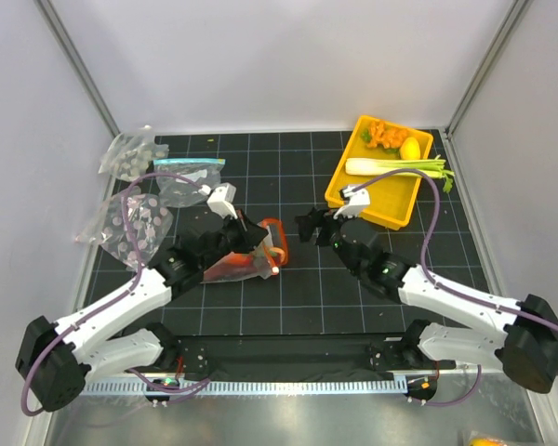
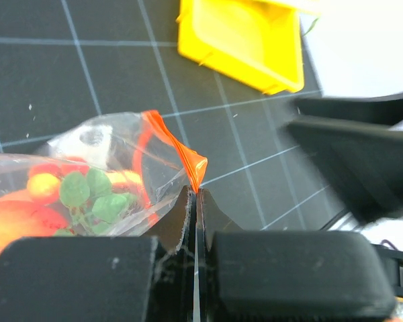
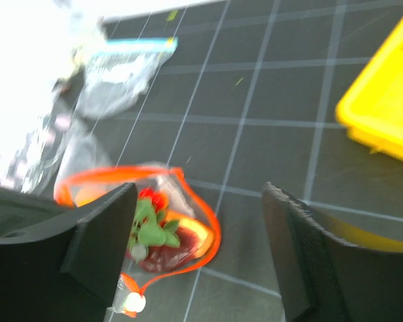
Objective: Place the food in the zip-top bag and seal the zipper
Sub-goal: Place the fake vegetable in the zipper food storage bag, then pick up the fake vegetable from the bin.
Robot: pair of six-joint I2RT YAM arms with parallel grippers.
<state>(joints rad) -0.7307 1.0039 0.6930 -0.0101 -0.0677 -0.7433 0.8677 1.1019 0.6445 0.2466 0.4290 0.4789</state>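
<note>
The zip-top bag (image 1: 240, 265) lies at the middle of the mat with its mouth open. Its orange-red zipper (image 3: 211, 228) curves in a loop around the opening. Inside the bag I see food (image 3: 162, 235): green leaves, red bits, an orange piece and a dark-red slab. My left gripper (image 2: 196, 193) is shut on one end of the zipper (image 2: 188, 157), with the filled bag (image 2: 80, 194) to its left. My right gripper (image 3: 201, 198) hovers open just right of the bag's mouth, with nothing between its fingers (image 3: 107, 228). A small white slider (image 3: 131, 303) sits at the zipper's near end.
A yellow tray (image 1: 353, 190) at the back right holds orange pieces (image 1: 383, 133), a yellow fruit (image 1: 410, 149) and a leek (image 1: 391, 166). At the back left lie a clear bag with a light-blue strip (image 1: 188, 177) and clear bags of grey dotted pieces (image 1: 130, 228).
</note>
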